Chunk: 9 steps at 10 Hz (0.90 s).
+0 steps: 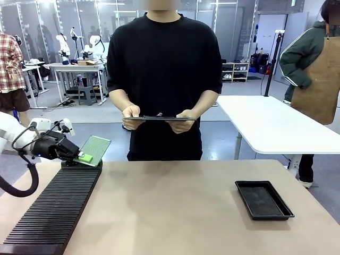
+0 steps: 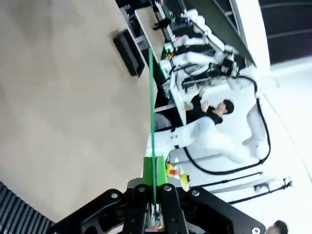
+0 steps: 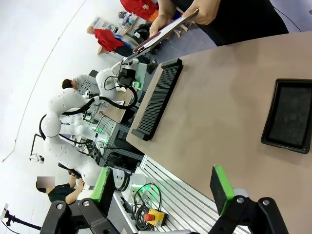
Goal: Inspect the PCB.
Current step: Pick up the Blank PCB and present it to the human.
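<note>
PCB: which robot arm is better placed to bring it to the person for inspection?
Left: the left gripper is shut on the PCB; the right gripper hangs open and empty.

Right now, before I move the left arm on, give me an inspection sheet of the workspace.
Surface: tan tabletop, flat and even.
Job's things: thin green rectangular PCB, held tilted above the far end of the long black slotted rack.
Clutter: shallow black rectangular tray on the table's right side.
Grippers: left gripper shut on the PCB's edge; right gripper open, holding nothing.
Cables: black cable looping down from the left arm beside the rack.
Surroundings: person at the far side holding a dark clipboard in both hands; white table behind on the right.
</note>
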### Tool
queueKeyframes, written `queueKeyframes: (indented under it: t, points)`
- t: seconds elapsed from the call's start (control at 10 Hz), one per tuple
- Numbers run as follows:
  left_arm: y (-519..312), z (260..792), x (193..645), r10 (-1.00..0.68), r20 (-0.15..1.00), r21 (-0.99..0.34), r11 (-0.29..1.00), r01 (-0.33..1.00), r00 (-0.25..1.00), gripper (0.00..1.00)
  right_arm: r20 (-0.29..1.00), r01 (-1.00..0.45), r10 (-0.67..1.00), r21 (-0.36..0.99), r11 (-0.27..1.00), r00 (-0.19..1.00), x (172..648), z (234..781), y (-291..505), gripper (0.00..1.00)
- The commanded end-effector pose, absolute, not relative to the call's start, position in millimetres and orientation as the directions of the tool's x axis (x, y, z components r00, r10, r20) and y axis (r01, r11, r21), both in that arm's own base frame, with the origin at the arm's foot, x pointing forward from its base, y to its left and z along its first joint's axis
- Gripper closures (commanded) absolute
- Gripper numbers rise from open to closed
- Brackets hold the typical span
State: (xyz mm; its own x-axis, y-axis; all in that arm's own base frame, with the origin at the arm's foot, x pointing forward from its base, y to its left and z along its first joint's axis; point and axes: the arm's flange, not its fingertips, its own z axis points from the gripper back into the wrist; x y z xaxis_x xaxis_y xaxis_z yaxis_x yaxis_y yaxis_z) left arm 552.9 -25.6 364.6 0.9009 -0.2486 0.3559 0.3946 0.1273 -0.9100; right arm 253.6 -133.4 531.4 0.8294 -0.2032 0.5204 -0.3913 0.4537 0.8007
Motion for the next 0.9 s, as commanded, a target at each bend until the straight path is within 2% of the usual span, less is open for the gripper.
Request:
queueKeyframes:
  t: [0.0, 0.2, 0.4, 0.5, 0.8]
  points:
    - [-30, 364, 577, -0.168, 0.314, -0.930, 0.142, 0.338, 0.934, 0.97, 0.539, -0.412, -0.198, 0.792, 0.450, 0.818, 255, 532, -134, 0.00]
    - [-35, 353, 589, -0.135, 0.271, -0.957, 0.070, 0.282, 0.953, 0.97, 0.539, -0.412, -0.198, 0.792, 0.450, 0.818, 255, 532, -134, 0.00]
    - [-36, 350, 594, -0.084, 0.288, -0.956, 0.039, 0.292, 0.954, 0.97, 0.539, -0.412, -0.198, 0.792, 0.450, 0.818, 255, 532, -134, 0.00]
    - [-35, 347, 582, -0.142, 0.285, -0.951, 0.087, 0.298, 0.948, 0.97, 0.539, -0.412, -0.198, 0.792, 0.450, 0.818, 255, 532, -134, 0.00]
    - [-35, 347, 582, -0.142, 0.285, -0.951, 0.087, 0.298, 0.948, 0.97, 0.539, -0.412, -0.198, 0.792, 0.450, 0.818, 255, 532, -134, 0.00]
